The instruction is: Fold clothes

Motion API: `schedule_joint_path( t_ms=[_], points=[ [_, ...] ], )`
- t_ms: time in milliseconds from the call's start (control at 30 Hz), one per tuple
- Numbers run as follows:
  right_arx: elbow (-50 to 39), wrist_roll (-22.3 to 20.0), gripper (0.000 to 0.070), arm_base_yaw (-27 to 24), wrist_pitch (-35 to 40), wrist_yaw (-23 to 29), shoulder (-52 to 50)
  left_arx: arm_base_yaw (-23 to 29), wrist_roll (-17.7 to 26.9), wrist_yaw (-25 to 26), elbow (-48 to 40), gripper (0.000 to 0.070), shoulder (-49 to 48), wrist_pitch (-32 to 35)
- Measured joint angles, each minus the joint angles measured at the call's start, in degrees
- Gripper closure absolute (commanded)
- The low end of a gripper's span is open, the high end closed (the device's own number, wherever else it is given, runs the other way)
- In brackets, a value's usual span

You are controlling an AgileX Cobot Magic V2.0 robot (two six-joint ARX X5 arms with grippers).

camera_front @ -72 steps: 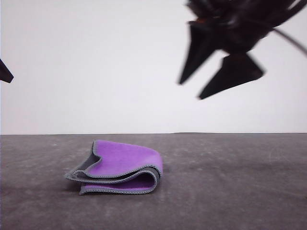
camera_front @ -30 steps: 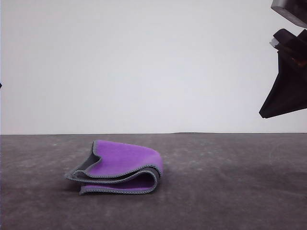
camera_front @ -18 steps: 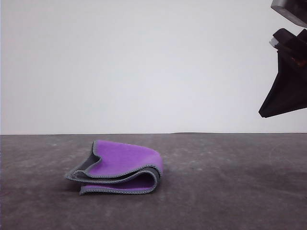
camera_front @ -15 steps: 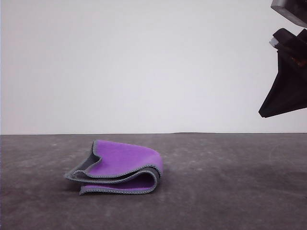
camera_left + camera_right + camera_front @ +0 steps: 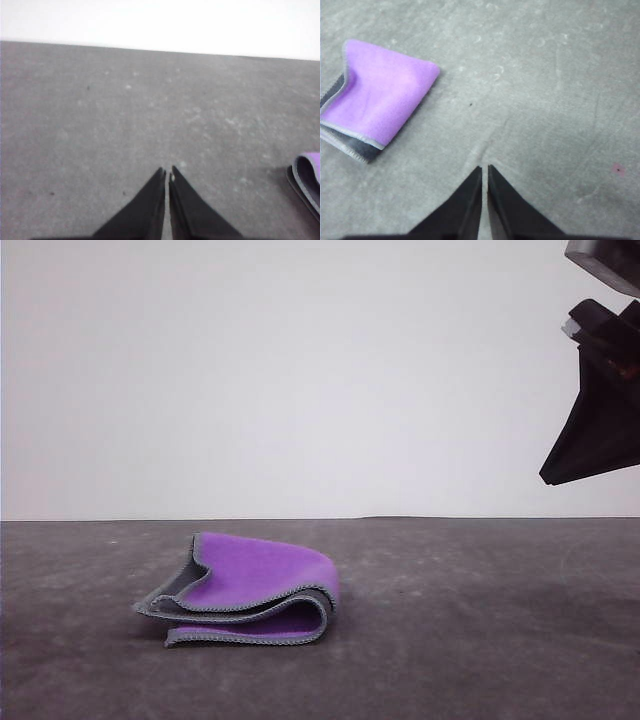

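Observation:
The clothes [image 5: 250, 590] lie folded on the grey table, left of centre in the front view, purple face up with grey edging along the layers. The right wrist view has the clothes [image 5: 377, 97] as a folded purple square well off to one side of the fingers. My right gripper [image 5: 485, 170] is shut on nothing and hangs high above the table at the right edge of the front view [image 5: 600, 430]. My left gripper [image 5: 167, 172] is shut on nothing over bare table, and an edge of the clothes [image 5: 307, 180] peeks in at the side.
The dark grey table [image 5: 480, 640] runs back to a plain white wall [image 5: 300, 370]. A small pink spot [image 5: 618, 169] marks the table surface near the right gripper.
Since 2.4 s ago the right arm has swung from upper centre to the right edge of the front view. Over the last second nothing has moved.

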Motion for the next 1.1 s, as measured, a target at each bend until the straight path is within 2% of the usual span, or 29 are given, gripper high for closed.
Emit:
schedule_joint_path(
  t_ms=[300,900,1100],
  points=[
    [0.0,0.0,0.0684,0.0,0.03,0.0,0.0,-0.28,2.19,-1.16,0.0,0.07,0.0,-0.04],
    [0.0,-0.02,0.0684,0.0,-0.16,0.05,-0.45,-0.28,2.26,-1.16,0.0,0.07,0.0,-0.04],
    [0.02,-4.49,0.0684,-0.47,1.03,5.53,-5.91,-0.28,2.26,-1.18,0.0,0.07,0.0,-0.04]
  ],
)
